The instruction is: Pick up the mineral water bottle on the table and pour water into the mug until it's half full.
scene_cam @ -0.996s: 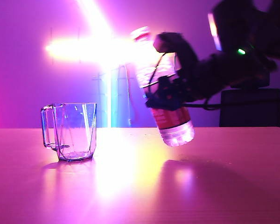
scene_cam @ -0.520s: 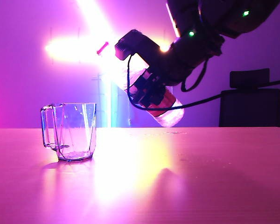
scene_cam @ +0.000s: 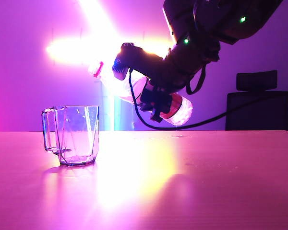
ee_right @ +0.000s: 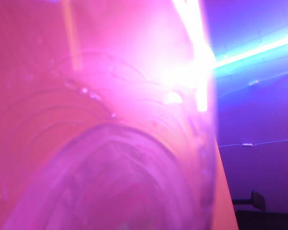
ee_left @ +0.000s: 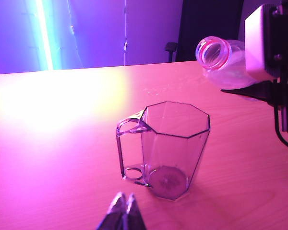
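Two grippers: right gripper [scene_cam: 151,93] clamps the mineral water bottle [scene_cam: 177,109] tilted, mouth above the mug [scene_cam: 72,135]; left gripper [ee_left: 123,207] pressed together near mug

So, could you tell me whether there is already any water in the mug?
No, the mug on the table looks empty to its base, and the uncapped mineral water bottle, tilted in the right gripper, shows no stream leaving it.

Black arm [scene_cam: 197,43], green lights, looping black cable [scene_cam: 144,117]

A dark chair [scene_cam: 257,100] stands behind the table, beside glaring light strips [scene_cam: 98,28].
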Tool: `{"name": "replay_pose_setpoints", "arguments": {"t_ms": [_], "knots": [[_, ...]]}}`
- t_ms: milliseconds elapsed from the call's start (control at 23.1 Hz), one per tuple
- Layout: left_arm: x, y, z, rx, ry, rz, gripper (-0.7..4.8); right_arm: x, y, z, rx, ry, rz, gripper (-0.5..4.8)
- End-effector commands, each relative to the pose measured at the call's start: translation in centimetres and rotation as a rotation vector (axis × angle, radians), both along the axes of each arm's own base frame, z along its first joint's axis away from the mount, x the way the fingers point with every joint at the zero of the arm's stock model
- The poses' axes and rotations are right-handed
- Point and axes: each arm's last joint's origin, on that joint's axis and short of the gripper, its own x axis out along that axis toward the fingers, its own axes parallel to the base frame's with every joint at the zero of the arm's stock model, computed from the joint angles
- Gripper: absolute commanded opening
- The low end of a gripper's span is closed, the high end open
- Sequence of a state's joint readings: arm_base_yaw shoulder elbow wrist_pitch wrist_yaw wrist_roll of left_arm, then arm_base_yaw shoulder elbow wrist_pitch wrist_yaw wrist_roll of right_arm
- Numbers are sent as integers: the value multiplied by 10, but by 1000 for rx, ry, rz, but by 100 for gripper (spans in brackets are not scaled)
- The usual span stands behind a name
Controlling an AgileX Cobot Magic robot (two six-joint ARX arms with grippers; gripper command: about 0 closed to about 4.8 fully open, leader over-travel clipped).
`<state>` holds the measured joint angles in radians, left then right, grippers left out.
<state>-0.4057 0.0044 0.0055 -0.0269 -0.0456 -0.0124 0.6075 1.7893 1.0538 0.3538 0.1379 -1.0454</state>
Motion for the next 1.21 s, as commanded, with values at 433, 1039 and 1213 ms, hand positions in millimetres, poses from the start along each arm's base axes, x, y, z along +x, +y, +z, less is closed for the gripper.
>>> {"name": "replay_pose_setpoints", "arguments": {"t_ms": [433, 1039, 1213], "knots": [[0, 0, 2, 1, -8, -1, -2, 9, 14, 6, -100, -136, -22, 202], [0, 0, 2, 1, -8, -1, -2, 4, 24, 8, -298, -230, -63, 202], [0, 0, 2, 1, -8, -1, -2, 5, 25, 11, -293, -259, -94, 202]]}}
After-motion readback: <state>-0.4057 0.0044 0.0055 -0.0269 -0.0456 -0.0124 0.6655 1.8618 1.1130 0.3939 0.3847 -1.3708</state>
